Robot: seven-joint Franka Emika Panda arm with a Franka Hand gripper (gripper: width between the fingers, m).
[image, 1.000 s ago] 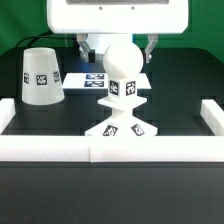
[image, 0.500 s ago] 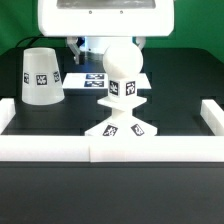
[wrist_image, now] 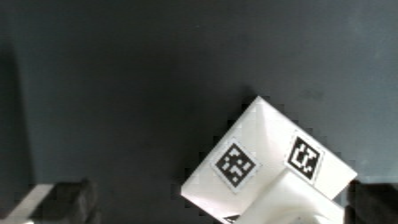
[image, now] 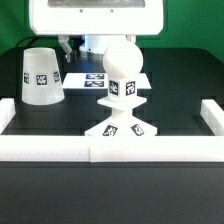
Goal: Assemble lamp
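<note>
The lamp's square base (image: 118, 130) stands in the middle of the table with the rounded bulb (image: 122, 60) upright on it. The truncated-cone shade (image: 42, 76) stands apart at the exterior view's left. My gripper (image: 100, 45) hangs behind and above the bulb, open and empty, and is partly hidden by it. In the wrist view a corner of the white base with two tags (wrist_image: 267, 160) shows, with two blurred fingers (wrist_image: 54, 205) beside it. Nothing is between the jaws.
The marker board (image: 92, 78) lies flat behind the lamp. White border rails run along the front (image: 50, 150), the exterior view's left (image: 5, 115) and its right (image: 212, 112). The table is black.
The arm and gripper have shifted toward the exterior view's left, behind the bulb. The lamp parts have not moved.
</note>
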